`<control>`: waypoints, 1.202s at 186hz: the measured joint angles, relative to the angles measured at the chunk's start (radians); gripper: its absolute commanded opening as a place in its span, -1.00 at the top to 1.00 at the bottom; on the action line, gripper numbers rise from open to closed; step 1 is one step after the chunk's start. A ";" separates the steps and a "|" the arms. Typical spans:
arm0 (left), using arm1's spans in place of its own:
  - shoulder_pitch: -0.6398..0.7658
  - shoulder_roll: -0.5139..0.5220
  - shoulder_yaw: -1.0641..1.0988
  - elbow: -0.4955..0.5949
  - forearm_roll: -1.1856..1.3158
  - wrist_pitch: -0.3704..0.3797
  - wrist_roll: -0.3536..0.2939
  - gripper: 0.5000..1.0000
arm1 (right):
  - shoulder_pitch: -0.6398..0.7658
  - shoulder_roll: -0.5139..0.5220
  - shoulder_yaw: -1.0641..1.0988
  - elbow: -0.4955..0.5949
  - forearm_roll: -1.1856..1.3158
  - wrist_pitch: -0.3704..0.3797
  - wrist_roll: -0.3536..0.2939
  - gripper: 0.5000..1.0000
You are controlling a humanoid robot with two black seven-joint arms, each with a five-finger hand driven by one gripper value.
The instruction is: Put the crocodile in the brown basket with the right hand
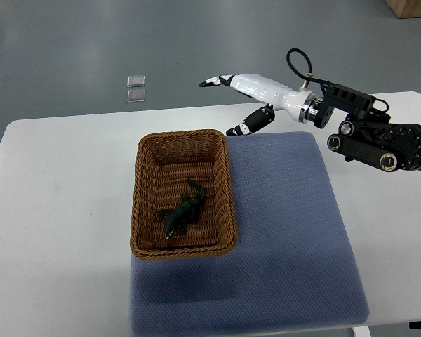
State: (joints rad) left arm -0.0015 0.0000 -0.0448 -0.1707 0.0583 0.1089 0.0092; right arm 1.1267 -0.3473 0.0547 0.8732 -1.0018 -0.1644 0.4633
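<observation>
The white bench (56,210) carries a blue mat (288,225) on its near right part, and the brown wicker basket (228,196) sits at the mat's left edge, partly on the mat and partly on bare bench. Its open top faces up, so a toy can be dropped straight in. Inside it lies the dark green toy crocodile (182,210), flat on the woven floor toward the near end, body running diagonally with the tail toward the far right. Nothing else is in the basket. Judging by this, the placing is done.

To the right, the right hand (256,91) hangs above the bench's far edge, beyond the basket's far right corner and clear of it. Its fingers are stretched out flat, thumb hanging down, holding nothing, which fits a hand that has no more to carry.
</observation>
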 measured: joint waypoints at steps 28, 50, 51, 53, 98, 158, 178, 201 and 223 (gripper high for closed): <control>0.000 0.000 0.000 0.000 0.000 0.000 0.000 -1.00 | -0.020 -0.032 0.000 -0.032 0.288 0.000 -0.022 -0.58; 0.000 0.000 0.000 0.000 0.000 0.000 0.000 -1.00 | -0.061 -0.046 0.040 -0.036 0.382 0.002 -0.027 -0.58; 0.000 0.000 0.000 0.000 0.000 0.000 0.000 -1.00 | -0.063 -0.046 0.044 -0.036 0.384 0.002 -0.028 -0.58; 0.000 0.000 0.000 0.000 0.000 0.000 0.000 -1.00 | -0.068 -0.047 0.052 -0.036 0.386 0.002 -0.029 -0.58; 0.000 0.000 0.000 0.000 0.000 0.000 0.000 -1.00 | -0.185 -0.061 0.268 -0.037 0.399 0.078 -0.113 -0.58; 0.000 0.000 0.000 0.000 0.000 0.000 0.000 -1.00 | -0.242 -0.102 0.368 -0.042 0.491 0.124 -0.169 -0.58; 0.000 0.000 0.000 0.000 0.000 0.000 0.000 -1.00 | -0.255 -0.117 0.378 -0.042 0.536 0.129 -0.172 -0.58; 0.000 0.000 0.000 0.000 0.000 0.000 0.000 -1.00 | -0.315 -0.117 0.474 -0.040 0.542 0.160 -0.183 -0.58; 0.000 0.000 0.000 0.000 0.000 0.000 0.000 -1.00 | -0.376 -0.107 0.603 -0.038 0.534 0.196 -0.234 -0.58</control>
State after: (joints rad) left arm -0.0015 0.0000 -0.0445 -0.1708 0.0583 0.1089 0.0092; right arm 0.7505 -0.4541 0.6578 0.8351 -0.4682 0.0319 0.2290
